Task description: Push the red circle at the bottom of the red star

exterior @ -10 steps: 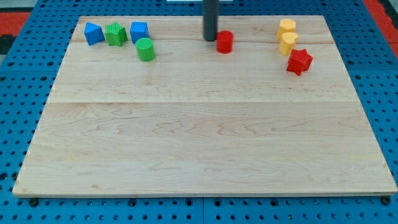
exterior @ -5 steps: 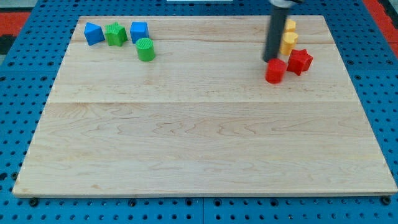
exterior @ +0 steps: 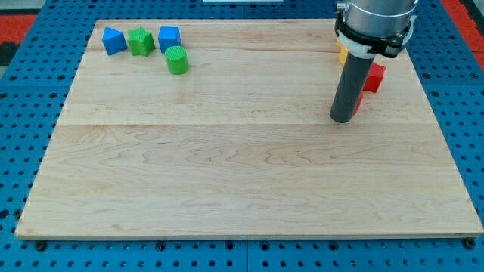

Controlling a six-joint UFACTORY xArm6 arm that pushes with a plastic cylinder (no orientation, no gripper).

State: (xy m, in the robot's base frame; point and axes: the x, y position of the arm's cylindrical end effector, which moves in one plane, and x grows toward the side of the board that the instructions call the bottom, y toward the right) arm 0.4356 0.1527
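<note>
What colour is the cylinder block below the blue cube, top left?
Green. The green cylinder shows clearly in the camera view, the only one.

The pale wooden plank board rests on a blue pegboard. At its top left lie two blue blocks, a green star-like block and a green ridged cylinder. At the right, a red star block and a yellow block show partly behind the dark rod.
</note>
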